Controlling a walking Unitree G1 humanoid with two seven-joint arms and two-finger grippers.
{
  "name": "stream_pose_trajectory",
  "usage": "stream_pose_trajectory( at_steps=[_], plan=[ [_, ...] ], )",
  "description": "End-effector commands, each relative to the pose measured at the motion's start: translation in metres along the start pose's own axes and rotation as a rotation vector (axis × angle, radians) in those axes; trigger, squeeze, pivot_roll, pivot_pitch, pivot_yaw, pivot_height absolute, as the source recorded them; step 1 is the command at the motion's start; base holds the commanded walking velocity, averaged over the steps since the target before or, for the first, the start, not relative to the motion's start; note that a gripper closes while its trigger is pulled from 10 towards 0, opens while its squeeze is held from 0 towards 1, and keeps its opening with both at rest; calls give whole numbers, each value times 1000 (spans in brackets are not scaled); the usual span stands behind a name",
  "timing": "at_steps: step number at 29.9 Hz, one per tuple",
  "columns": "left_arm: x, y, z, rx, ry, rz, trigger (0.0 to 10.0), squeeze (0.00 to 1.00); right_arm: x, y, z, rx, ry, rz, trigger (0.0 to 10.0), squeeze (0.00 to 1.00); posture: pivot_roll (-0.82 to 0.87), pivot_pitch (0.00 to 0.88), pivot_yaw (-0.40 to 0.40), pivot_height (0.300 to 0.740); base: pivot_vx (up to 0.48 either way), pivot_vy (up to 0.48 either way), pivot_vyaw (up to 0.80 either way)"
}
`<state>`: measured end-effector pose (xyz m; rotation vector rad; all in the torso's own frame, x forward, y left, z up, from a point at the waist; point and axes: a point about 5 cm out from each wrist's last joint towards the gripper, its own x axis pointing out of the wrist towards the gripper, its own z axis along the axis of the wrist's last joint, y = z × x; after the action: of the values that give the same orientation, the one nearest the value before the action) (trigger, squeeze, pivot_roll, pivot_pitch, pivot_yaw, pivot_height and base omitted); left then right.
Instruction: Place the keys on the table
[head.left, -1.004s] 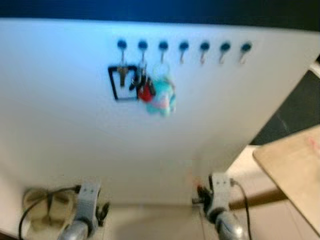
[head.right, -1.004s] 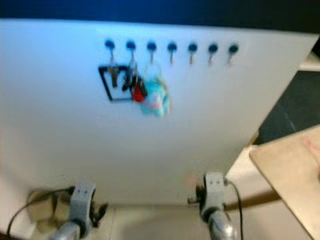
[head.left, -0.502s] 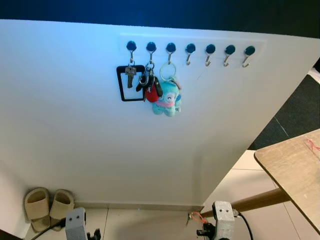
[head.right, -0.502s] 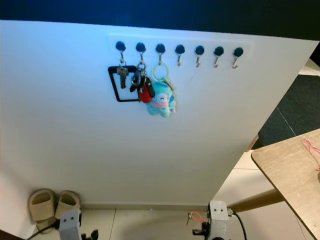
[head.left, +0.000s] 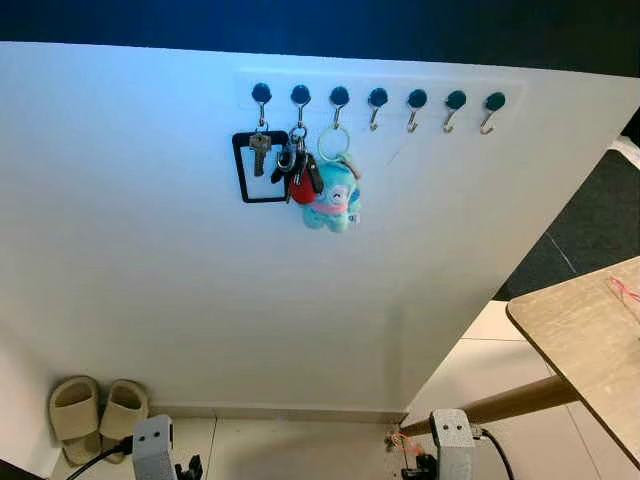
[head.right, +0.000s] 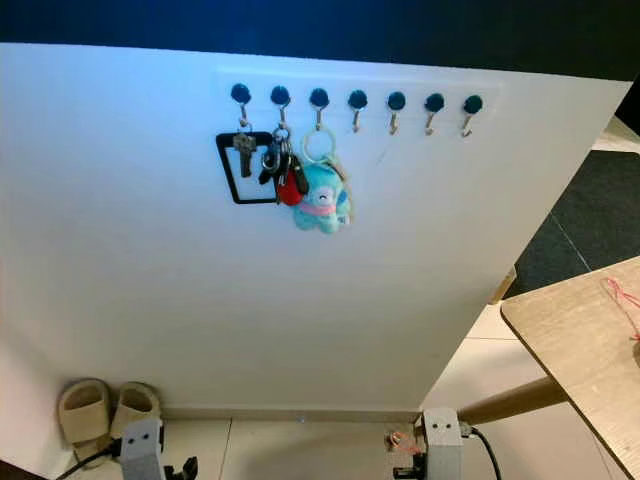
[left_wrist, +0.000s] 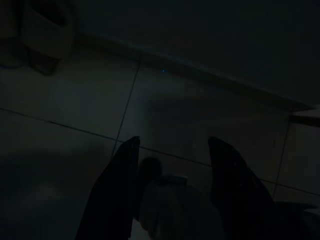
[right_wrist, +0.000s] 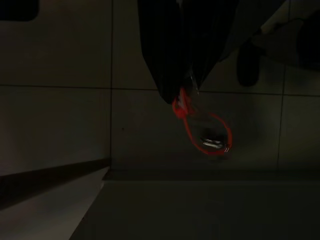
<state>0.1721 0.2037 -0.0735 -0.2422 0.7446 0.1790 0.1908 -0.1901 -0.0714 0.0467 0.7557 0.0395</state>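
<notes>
White wall panel (head.left: 200, 280) fills most of the head view, with a row of dark hooks (head.left: 377, 97) across the upper centre. Three bunches hang from the leftmost hooks: a key with a black rectangular tag (head.left: 260, 165), a bunch with a red fob (head.left: 300, 172), and a ring with a teal plush toy (head.left: 334, 195). Beige slippers (head.left: 96, 412) sit on the tile floor (head.left: 300, 445) at lower left. Wooden table (head.left: 585, 345) enters from the right edge, its leg slanting down toward bottom centre. Both arms hang low at the bottom edge. Right gripper (right_wrist: 181, 97) has its fingers pressed together, pinching a red cord loop (right_wrist: 207, 135) with keys (right_wrist: 215, 143) dangling from it over the dark floor; the same red cord (head.left: 404, 444) shows by the right wrist at bottom centre-right, well apart from the table top. Left gripper (left_wrist: 172, 155) is spread, holding nothing, above dark tiles.
</notes>
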Motion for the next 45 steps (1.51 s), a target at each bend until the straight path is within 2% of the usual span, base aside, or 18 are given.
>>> stream_pose_trajectory(
  at_steps=[1,6,15,45],
  plan=[
    [-2,-6,-10,4,17,-16,10000,0,-2,-1,-5,-15,16,-5,10000,0,29,87,-33,740,0,0,0],
    [-2,-6,-11,11,16,-24,10000,0,-2,-1,-6,-11,16,-8,10000,0,29,88,-33,740,0,0,0],
    [-2,-5,-15,21,20,-25,10000,0,-2,-2,-8,-20,17,-2,10000,0,27,88,-34,740,0,0,-797],
    [-4,-7,-12,33,-58,-70,10000,0,-3,2,-12,-80,33,42,10000,0,32,85,-41,740,0,0,-800]
  ],
)
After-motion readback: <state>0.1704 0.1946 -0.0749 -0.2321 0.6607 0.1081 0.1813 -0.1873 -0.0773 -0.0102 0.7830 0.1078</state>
